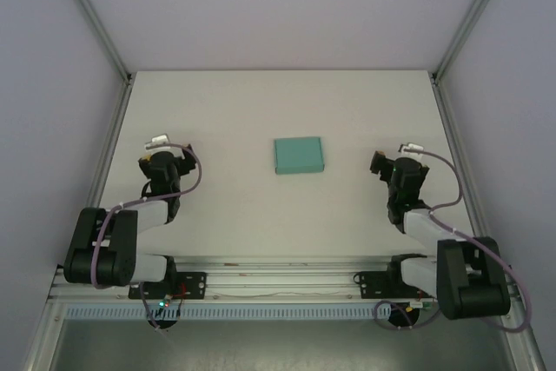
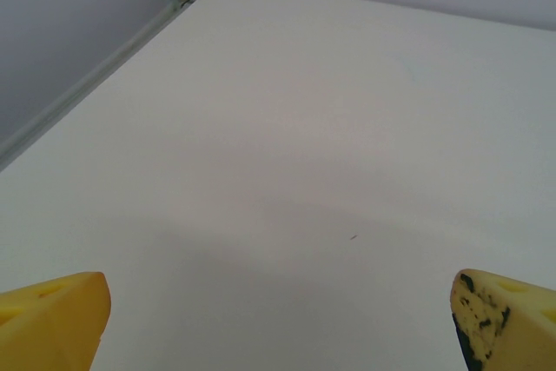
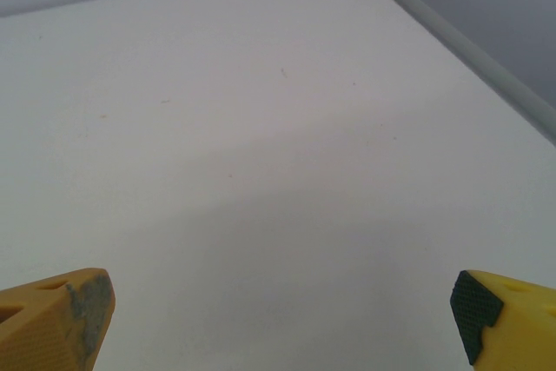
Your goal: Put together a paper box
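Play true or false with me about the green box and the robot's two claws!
1. The paper box lies on the table, between the two arms. True.
2. The left gripper is holding the paper box. False: its jaws are wide open with nothing between them, and the box lies apart from it.
3. The right gripper is open. True.
4. The paper box is red. False: it is teal-green.
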